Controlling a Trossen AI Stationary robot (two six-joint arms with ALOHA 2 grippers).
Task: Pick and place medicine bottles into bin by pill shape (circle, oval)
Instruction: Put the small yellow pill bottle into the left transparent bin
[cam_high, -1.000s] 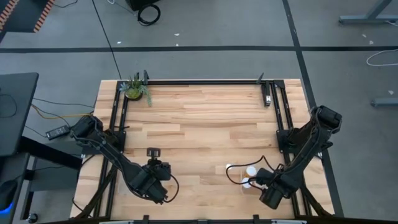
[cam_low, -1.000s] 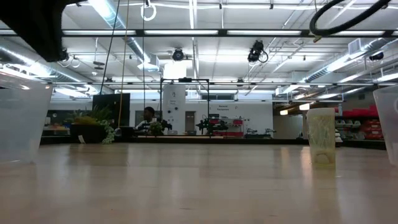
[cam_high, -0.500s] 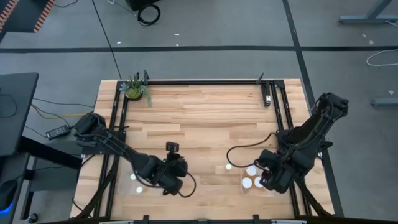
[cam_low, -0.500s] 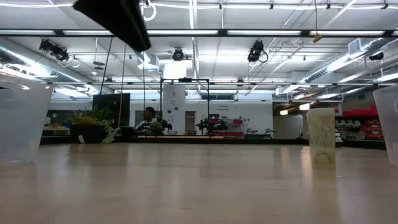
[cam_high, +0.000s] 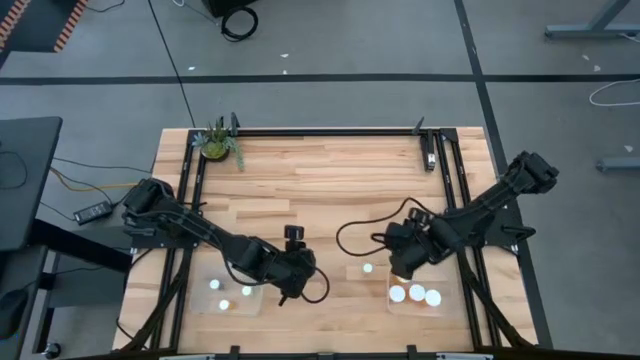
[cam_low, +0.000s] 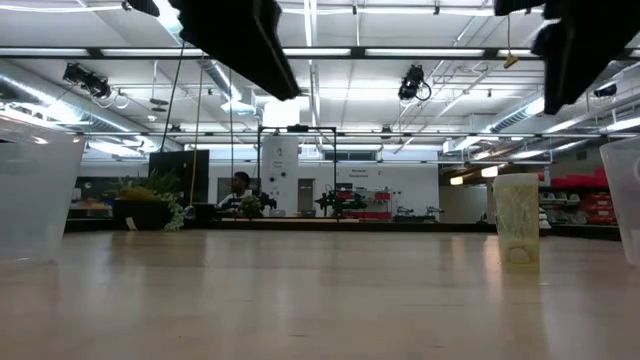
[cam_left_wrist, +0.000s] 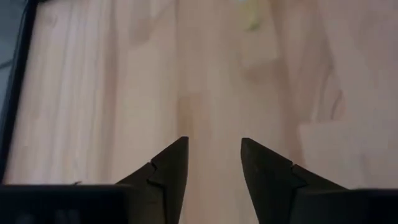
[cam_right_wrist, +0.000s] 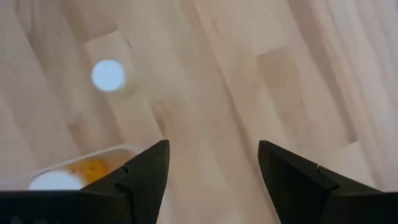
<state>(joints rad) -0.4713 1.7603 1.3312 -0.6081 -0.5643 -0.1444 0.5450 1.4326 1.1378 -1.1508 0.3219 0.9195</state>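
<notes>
One white bottle (cam_high: 367, 268) stands upright on its base on the bare wood between the two bins; it also shows in the low view (cam_low: 516, 218) and the right wrist view (cam_right_wrist: 109, 74). Three bottles lie in the left clear bin (cam_high: 228, 310) and four in the right clear bin (cam_high: 440, 308). My left gripper (cam_high: 297, 272) hovers right of the left bin, open and empty (cam_left_wrist: 211, 142). My right gripper (cam_high: 398, 252) hovers just beyond the right bin, right of the lone bottle, open and empty (cam_right_wrist: 211, 144).
A small potted plant (cam_high: 217, 143) stands at the far left corner. A black frame rail (cam_high: 330, 131) runs along the far edge and down both sides. Bare wood lies across the table's middle and far half. The bins' clear walls show at both sides of the low view (cam_low: 35, 195).
My left gripper has gone from over the left bin toward the table's right. My right gripper has gone from over the right bin toward the far edge and the left. The left bin's bottles now show uncovered. The lone bottle has stayed in place.
</notes>
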